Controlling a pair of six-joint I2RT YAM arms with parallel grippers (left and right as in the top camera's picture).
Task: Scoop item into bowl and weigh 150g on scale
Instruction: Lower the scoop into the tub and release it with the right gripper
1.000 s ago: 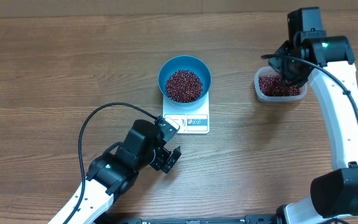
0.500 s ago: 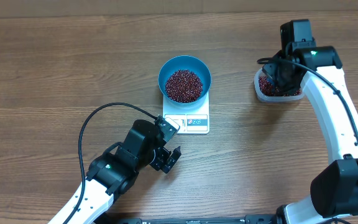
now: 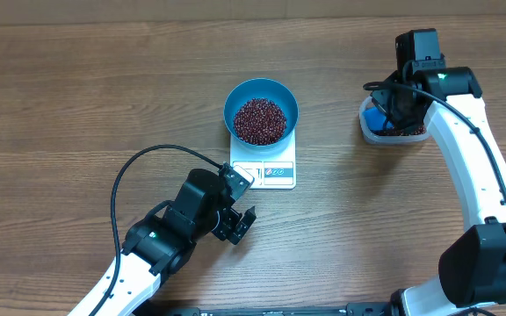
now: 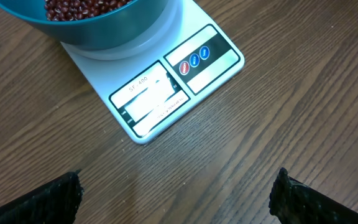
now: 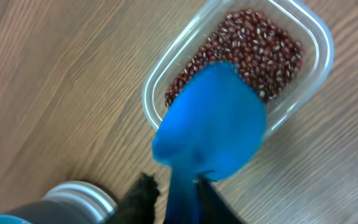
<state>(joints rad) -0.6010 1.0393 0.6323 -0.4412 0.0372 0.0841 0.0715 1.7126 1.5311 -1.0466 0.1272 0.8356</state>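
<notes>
The blue bowl point(image 3: 235, 96) stands on the white scale point(image 3: 275, 172), holding a heap of red-brown beans point(image 3: 259, 120). From the left wrist I see the bowl point(image 4: 123, 31) and the scale point(image 4: 210, 56) just ahead of my left gripper point(image 4: 178, 180), which is open over bare wood. My right gripper point(image 5: 174, 175) hangs over the clear tub point(image 5: 316, 37) of beans point(image 5: 260, 43). The blurred blue scoop point(image 5: 213, 124) tilts into the tub. Its handle lies between my fingers, with a sliver of gap at the left finger.
The left arm point(image 3: 161, 237) and its black cable point(image 3: 121, 180) lie in front of the scale. The right arm point(image 3: 473, 167) runs along the table's right side. The tub point(image 3: 364, 123) with the scoop point(image 3: 374, 118) sits to the right of the bowl.
My right gripper moved a little left over the tub and its jaws have parted. The blue scoop now shows in the tub from overhead. The left arm has not moved.
</notes>
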